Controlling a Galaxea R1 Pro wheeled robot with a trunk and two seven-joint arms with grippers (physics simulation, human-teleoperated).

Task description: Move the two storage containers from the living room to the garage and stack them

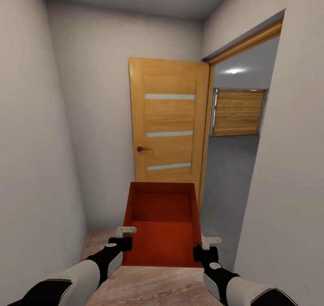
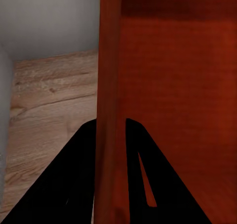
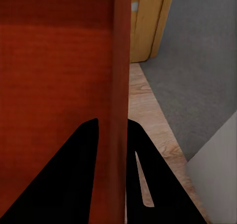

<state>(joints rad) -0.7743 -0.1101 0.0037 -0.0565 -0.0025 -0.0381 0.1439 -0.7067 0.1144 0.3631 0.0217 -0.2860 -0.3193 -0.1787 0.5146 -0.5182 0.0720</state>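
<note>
Two pincers, left (image 1: 120, 244) and right (image 1: 205, 253), gripping unlabelled storage container (image 1: 162, 225).

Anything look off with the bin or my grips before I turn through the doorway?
Nothing stands out. The storage container is held between both arms, left gripper and right gripper each pinching a side wall. It looks empty and undamaged. The wooden door stands open.

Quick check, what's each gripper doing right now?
Left gripper: shut on the storage container's left wall.
Right gripper: shut on its right wall.
</note>
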